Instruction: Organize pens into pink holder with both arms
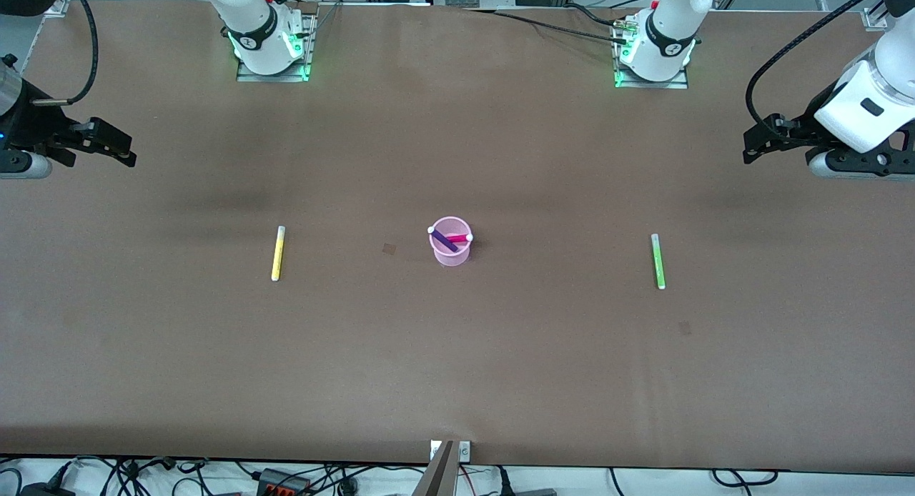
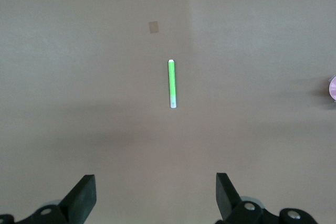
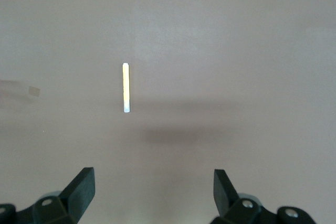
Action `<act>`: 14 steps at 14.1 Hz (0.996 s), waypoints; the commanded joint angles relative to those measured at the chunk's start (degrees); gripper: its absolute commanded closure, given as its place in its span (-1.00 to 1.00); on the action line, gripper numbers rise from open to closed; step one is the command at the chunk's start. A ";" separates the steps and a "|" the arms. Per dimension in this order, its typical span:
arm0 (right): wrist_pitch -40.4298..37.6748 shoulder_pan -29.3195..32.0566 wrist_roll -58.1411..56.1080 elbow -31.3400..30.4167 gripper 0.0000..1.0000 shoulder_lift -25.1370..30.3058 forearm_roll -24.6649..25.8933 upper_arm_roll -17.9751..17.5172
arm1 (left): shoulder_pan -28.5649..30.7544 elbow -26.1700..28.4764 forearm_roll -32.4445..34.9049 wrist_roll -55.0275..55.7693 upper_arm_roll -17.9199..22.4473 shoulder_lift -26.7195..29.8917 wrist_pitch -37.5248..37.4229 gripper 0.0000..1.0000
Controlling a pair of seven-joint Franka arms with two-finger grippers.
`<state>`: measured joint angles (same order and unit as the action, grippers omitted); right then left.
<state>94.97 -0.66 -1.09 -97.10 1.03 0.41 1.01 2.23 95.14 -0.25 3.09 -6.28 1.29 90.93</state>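
While the magenta pen (image 1: 458, 238) and purple pen (image 1: 444, 241) sit in the pink holder (image 1: 450, 254), we hold the left gripper (image 2: 156, 195) and right gripper (image 3: 154, 192) spread empty; the yellow pen (image 1: 277, 253) and green pen (image 1: 658, 261) remain on the table (image 1: 457, 367).

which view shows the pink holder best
The front view: the pink holder shows whole, with two pens inside. The left wrist view catches only a sliver of it at the frame's edge; the right wrist view misses it.

We see a brown table (image 1: 457, 367) w/ the pink holder (image 1: 450, 251) standing upright at its middle. Yellow pen (image 1: 277, 254) lies flat twd the right arm's end, light green pen (image 1: 658, 261) flat twd the left arm's end, both well apart from the holder.
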 commanded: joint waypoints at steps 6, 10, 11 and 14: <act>0.56 0.75 -0.75 0.68 -1.00 -0.24 0.83 -0.66 | -0.12 -1.71 0.42 -0.19 -0.22 -0.33 -1.37 -1.00; 1.00 1.19 -0.66 0.77 -1.00 -0.32 0.65 -0.75 | -0.21 -1.71 0.42 -0.19 -0.22 -0.33 -1.37 -1.00; 1.00 1.71 -0.66 0.77 -1.00 -0.32 0.48 -0.83 | -0.21 -1.71 0.42 -0.19 -0.22 -0.33 -1.37 -1.00; 1.27 2.25 -0.66 0.77 -1.00 -0.32 0.21 -0.92 | -0.21 -1.71 0.42 -0.19 -0.22 -0.33 -1.37 -1.00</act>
<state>96.16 0.44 -1.10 -96.83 0.56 0.46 0.96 2.13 94.84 -0.25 3.09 -6.34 1.29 90.86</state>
